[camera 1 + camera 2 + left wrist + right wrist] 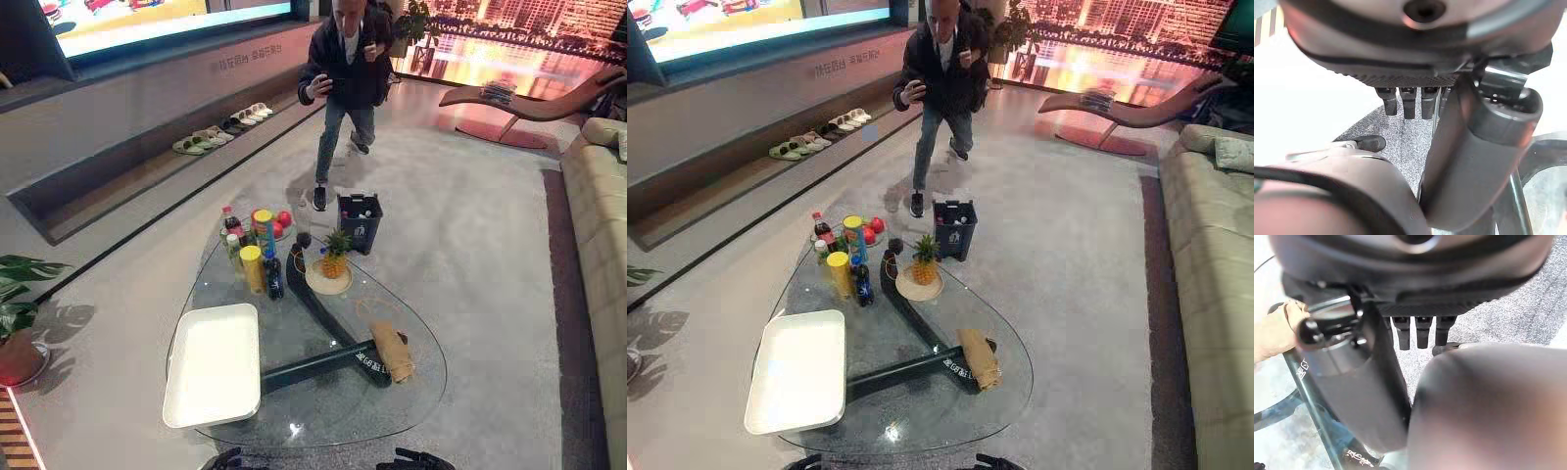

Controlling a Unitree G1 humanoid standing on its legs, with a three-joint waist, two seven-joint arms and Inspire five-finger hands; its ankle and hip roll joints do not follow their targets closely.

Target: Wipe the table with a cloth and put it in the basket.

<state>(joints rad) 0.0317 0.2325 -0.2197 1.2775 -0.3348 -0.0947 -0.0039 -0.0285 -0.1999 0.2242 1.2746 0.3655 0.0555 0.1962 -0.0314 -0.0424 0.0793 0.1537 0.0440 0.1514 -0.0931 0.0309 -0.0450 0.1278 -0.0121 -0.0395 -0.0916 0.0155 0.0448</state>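
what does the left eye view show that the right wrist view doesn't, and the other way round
Left eye view: the basket on the floor beyond the glass table, a white tray, a pineapple, bottles and a person. Right wrist view: the right hand up close, fingers straight, holding nothing. Both: the tan cloth lying on that table.
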